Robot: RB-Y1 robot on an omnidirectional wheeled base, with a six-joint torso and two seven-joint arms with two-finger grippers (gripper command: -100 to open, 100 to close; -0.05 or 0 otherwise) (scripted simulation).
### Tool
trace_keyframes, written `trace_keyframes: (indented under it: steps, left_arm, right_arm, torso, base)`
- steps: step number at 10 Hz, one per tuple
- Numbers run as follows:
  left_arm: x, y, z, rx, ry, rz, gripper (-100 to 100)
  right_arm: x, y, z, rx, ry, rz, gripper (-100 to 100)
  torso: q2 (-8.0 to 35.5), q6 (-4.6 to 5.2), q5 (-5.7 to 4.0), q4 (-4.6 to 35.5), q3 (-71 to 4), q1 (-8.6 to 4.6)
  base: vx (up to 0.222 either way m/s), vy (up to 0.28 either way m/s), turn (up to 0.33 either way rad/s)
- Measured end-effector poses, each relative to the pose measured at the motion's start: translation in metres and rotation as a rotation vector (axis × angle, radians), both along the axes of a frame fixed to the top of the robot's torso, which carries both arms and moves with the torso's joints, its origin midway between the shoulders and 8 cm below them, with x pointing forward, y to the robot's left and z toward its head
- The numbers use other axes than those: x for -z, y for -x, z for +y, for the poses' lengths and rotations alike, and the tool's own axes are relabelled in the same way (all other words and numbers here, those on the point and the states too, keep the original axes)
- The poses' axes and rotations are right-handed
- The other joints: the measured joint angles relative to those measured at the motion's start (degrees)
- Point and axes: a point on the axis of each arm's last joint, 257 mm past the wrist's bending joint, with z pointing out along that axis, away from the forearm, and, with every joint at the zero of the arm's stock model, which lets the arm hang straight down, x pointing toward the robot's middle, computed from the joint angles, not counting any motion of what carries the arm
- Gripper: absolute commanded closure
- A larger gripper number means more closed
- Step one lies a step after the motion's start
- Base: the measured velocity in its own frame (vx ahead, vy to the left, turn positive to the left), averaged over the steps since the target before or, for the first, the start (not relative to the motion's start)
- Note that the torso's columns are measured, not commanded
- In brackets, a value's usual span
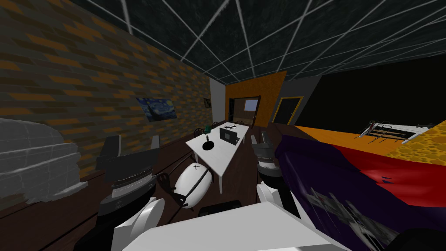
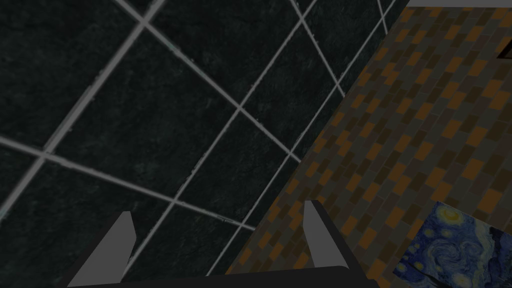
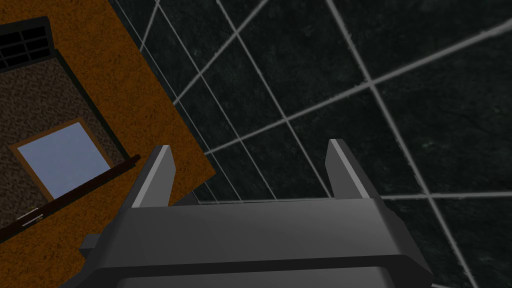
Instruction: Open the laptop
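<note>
Far off on the white bench (image 1: 220, 159), toward its far end, a dark laptop (image 1: 229, 135); lid seemingly raised, though too small to tell for sure. Nearer on the same bench, a small black object (image 1: 208, 145); by the left long edge, a green one (image 1: 207, 129). Well short of the bench, both arms held up. Wide apart, the left jaws, fingers (image 2: 119, 245) with nothing between them. Wide as well, the right jaws, fingers (image 3: 159, 175) bare. Laptop well apart from either.
</note>
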Motion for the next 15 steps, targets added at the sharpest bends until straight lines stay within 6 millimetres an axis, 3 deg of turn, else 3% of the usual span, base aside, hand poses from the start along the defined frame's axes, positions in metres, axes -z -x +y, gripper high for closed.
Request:
trace_keyframes:
  steps: [2, 9, 10, 12, 15]
  left_arm:
    - [0.000, 0.000, 0.000, 0.000, 0.000, 0.000, 0]
    - [0.000, 0.000, 0.000, 0.000, 0.000, 0.000, 0]
    - [0.000, 0.000, 0.000, 0.000, 0.000, 0.000, 0]
    - [0.000, 0.000, 0.000, 0.000, 0.000, 0.000, 0]
    - [0.000, 0.000, 0.000, 0.000, 0.000, 0.000, 0]
  right_arm:
    - [0.000, 0.000, 0.000, 0.000, 0.000, 0.000, 0]
    - [0.000, 0.000, 0.000, 0.000, 0.000, 0.000, 0]
    - [0.000, 0.000, 0.000, 0.000, 0.000, 0.000, -100]
    - [0.004, -0.006, 0.003, -0.033, 0.005, 0.011, -100]
    - [0.010, -0.024, 0.005, -0.105, -0.027, 0.038, -100]
  torso:
    - [6.0, 0.00, 0.00, 6.0, -12.0, 0.00]
    - [35.4, 0.00, 0.00, 35.4, -70.7, 0.00]
    - [39.6, 0.00, 0.00, 39.6, -79.2, 0.00]
    - [42.1, 0.00, -0.02, 42.1, -84.2, -0.08]
    - [42.3, 0.00, -0.02, 42.3, -84.6, -0.06]
  base:
    - [0.000, 0.000, 0.000]
    - [0.000, 0.000, 0.000]
    - [0.001, -0.014, -0.008]
    - [-0.009, -0.036, -0.012]
    - [-0.010, -0.066, -0.018]
